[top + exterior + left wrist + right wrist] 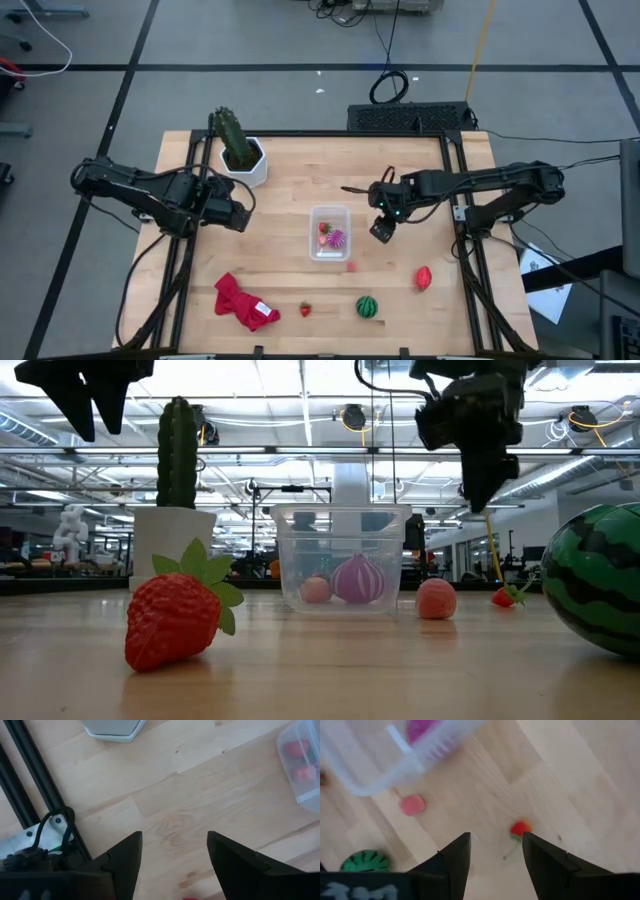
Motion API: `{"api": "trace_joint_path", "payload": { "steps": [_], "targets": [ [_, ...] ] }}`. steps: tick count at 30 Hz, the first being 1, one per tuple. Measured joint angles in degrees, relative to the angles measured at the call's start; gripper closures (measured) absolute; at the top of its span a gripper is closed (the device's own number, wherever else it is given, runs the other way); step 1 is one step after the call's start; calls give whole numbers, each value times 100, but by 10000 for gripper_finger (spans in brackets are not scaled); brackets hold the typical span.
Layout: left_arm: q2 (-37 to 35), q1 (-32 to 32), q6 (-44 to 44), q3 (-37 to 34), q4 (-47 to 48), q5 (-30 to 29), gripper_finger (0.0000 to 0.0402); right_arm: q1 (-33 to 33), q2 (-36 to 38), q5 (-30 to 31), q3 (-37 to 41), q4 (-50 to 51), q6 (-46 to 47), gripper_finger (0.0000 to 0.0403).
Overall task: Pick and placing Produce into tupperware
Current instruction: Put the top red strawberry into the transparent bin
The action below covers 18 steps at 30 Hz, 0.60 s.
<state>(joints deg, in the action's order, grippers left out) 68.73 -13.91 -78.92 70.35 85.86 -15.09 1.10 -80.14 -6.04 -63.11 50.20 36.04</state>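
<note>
High view: cactus (233, 138) at table's back left, tupperware (329, 233) near the middle.

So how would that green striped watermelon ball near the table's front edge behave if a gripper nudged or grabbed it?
The watermelon ball looks round and sits free on bare wood, so a nudge would probably roll it. Its surface looks smooth and curved, so narrow fingers might slip off unless centred. It seems a stiff toy, likely light.
</note>
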Motion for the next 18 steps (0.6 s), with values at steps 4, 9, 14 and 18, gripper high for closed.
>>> {"api": "trace_joint_path", "payload": {
  "steps": [4, 9, 14, 18],
  "targets": [
    [0, 0, 217, 0, -1, 0, 172, 0, -15, 0, 0, -297, -187, 232],
    [0, 0, 352, 0, -1, 0, 172, 0, -15, -2, 13, -829, -287, 232],
    [0, 0, 368, -1, -1, -2, 172, -40, -13, 4, 13, -870, -903, 232],
    [0, 0, 407, 0, -1, -44, 172, -127, -13, 106, 13, -769, -966, 232]
  ]
}}
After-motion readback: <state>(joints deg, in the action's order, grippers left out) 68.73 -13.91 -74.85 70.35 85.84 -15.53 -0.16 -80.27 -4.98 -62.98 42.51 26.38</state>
